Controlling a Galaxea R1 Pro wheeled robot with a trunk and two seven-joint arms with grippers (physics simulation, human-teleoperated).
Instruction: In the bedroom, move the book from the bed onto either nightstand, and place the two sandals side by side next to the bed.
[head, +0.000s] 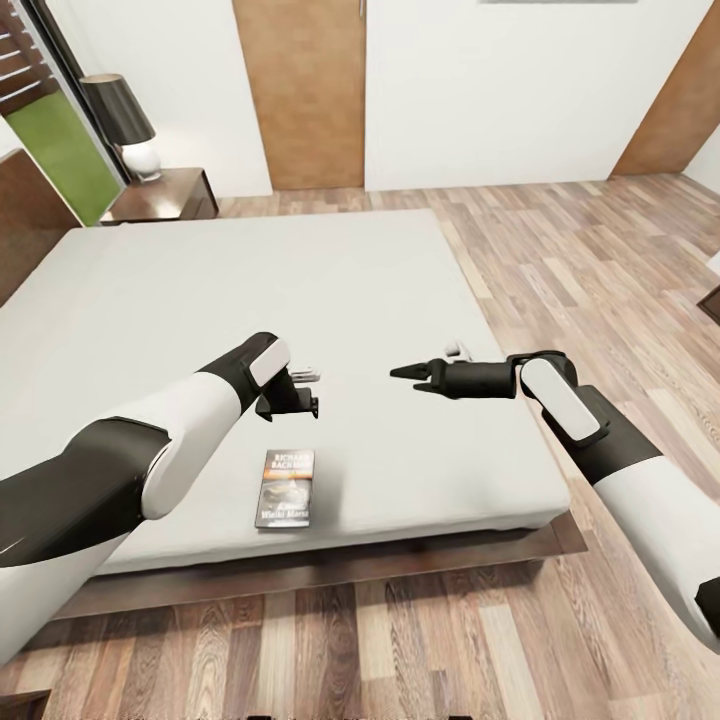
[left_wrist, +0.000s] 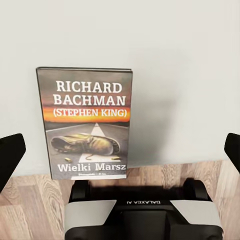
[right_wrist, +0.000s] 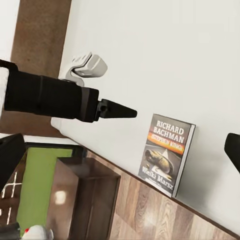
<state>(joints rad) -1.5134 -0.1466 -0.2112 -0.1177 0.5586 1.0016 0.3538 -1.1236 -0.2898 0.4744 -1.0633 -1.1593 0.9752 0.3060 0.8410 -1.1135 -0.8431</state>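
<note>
The book (head: 285, 488) lies flat on the bed (head: 400, 300), close to its near edge, cover up. The left gripper (head: 300, 392) hangs over the mattress just beyond the book, jaws spread wide and empty. The right gripper (head: 412, 378) points toward the left one from farther right, holding nothing; its fingers are spread wide open. A nightstand (head: 165, 195) with a lamp (head: 125, 125) stands by the bed's far left corner.

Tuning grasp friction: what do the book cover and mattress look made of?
Book: thin paperback, printed card cover, seemingly matte, with no glare.
Mattress: plain off-white, cloth-like and matte, though no weave shows.
</note>
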